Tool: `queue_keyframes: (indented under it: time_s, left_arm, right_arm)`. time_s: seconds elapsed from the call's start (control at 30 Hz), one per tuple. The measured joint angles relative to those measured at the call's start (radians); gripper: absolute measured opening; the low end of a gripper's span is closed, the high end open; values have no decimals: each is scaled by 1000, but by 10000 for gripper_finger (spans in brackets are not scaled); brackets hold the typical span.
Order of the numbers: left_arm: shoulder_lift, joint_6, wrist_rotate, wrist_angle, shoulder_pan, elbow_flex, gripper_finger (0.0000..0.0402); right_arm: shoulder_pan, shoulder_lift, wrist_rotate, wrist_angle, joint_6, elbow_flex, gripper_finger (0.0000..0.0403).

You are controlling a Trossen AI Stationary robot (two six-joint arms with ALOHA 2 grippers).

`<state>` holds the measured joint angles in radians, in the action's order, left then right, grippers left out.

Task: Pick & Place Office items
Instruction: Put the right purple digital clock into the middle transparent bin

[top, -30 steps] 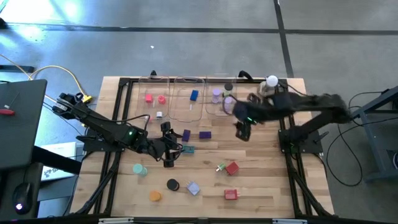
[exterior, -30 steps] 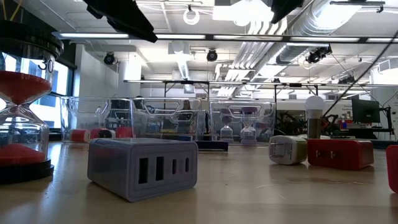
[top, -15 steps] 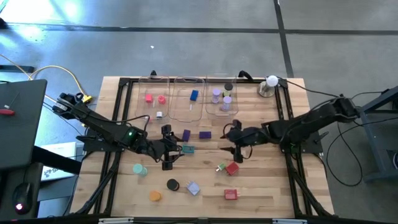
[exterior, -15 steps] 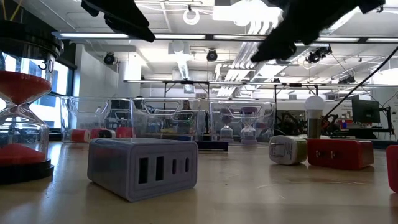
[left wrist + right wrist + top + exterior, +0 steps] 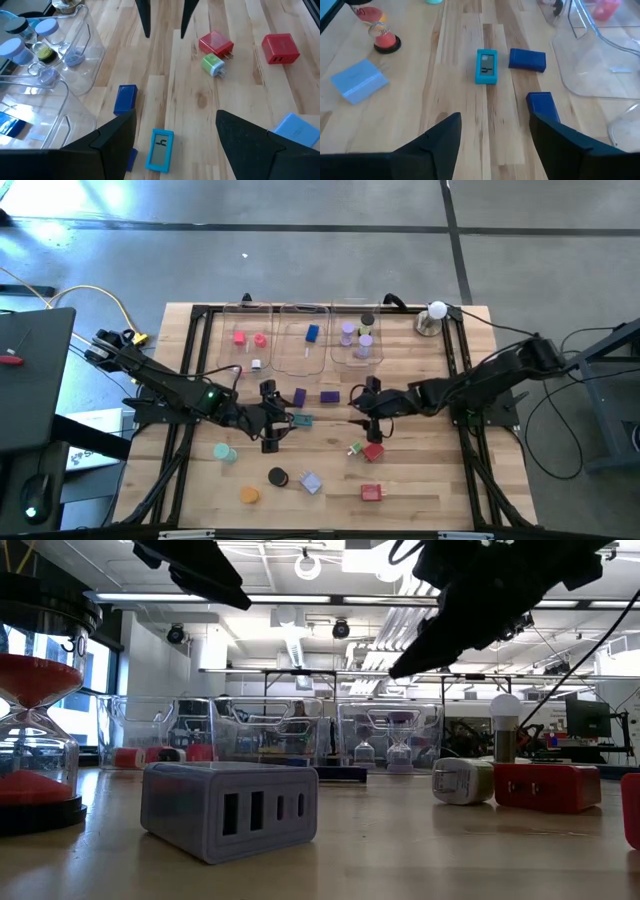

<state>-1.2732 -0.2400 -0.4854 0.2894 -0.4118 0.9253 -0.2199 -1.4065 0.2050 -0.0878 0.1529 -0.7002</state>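
Note:
The office items lie scattered on the wooden table: a teal flat piece, a purple block, a blue block, red blocks, a green-and-white plug, a lavender block, and black, orange and teal discs. My left gripper hangs open just left of the teal piece. My right gripper hangs open above the table's middle, right of the blue block, facing the teal piece. Neither touches anything.
Three clear trays stand along the far edge, holding pink pieces, a blue piece and purple hourglasses. A white ball on a metal base sits far right. A red hourglass stands near the front left.
My right gripper has come down from over the far right tray toward the table's middle and left, tipping from steeply downward to a shallower slant, and stays open. Nothing on the table has moved.

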Motion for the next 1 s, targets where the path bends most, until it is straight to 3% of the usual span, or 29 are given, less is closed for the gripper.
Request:
queue_keyframes:
  time_s: [0.47, 0.67, 1.0]
  left_arm:
    - [0, 2, -1, 0, 32, -2, 264]
    - [0, 0, -1, -3, 32, -16, 264]
    - [0, -4, -1, -18, 31, -18, 264]
  right_arm:
    - [26, -24, -4, 1, 44, 0, 394]
    - [27, -110, 57, -25, 54, 3, 383]
    - [87, -313, 58, -346, -102, 0, 356]
